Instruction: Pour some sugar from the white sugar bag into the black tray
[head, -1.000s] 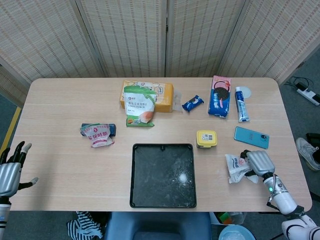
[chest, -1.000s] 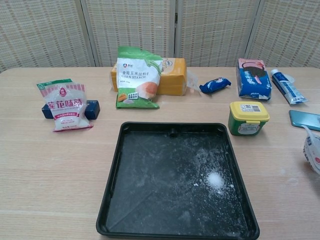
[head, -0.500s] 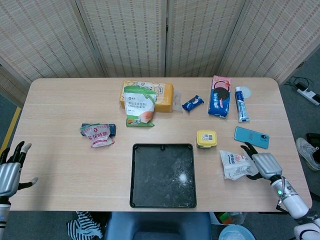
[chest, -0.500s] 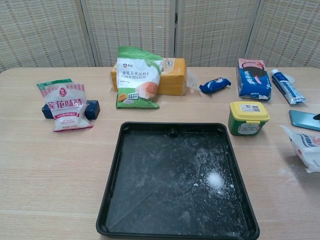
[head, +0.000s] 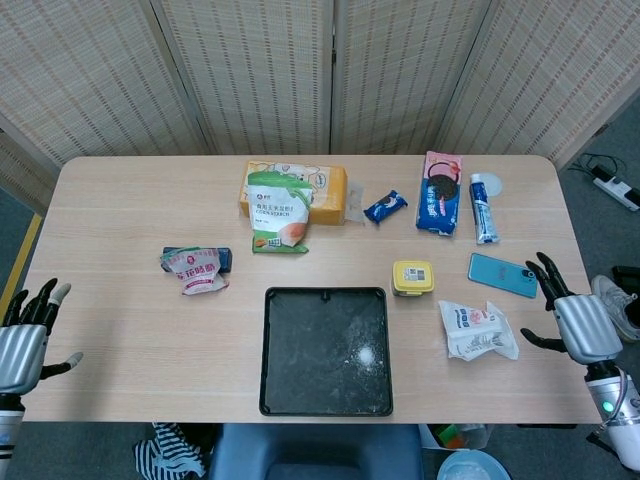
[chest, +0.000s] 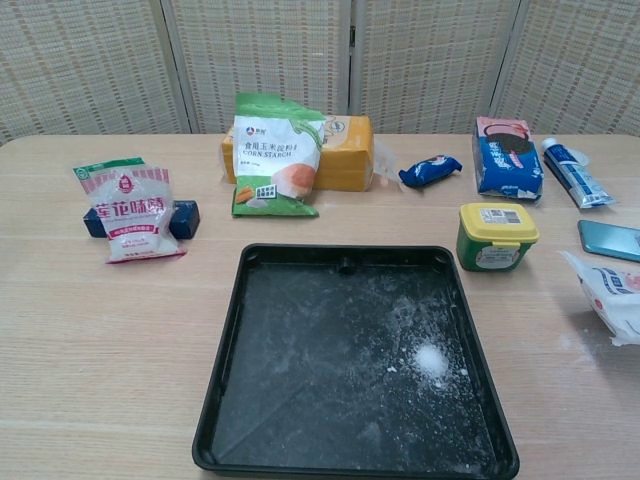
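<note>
We find the white sugar bag lying flat on the surface, just to the right of the black tray and below the teal phone. No hand touches it. In the chest view only its left part shows at the right edge.

The right hand sits apart from the bag at the right edge of the surface, fingers spread and holding nothing. The left hand hovers at the far left edge, fingers likewise spread and empty, well away from every item.

Inside the tray we see a small white mound of sugar in the right half, with a thin scatter of white grains around it. We judge from this that the pour has been carried out: sugar is in the tray and the bag is set down beside it. A few grains may lie on the surface near the bag; the views are too coarse to confirm.

We judge the task essentially complete. What remains, if anything, is to bring the arms clear to a rest posture. The cornstarch pouch, the yellow-lidded jar and the other packets stand apart from the tray.
</note>
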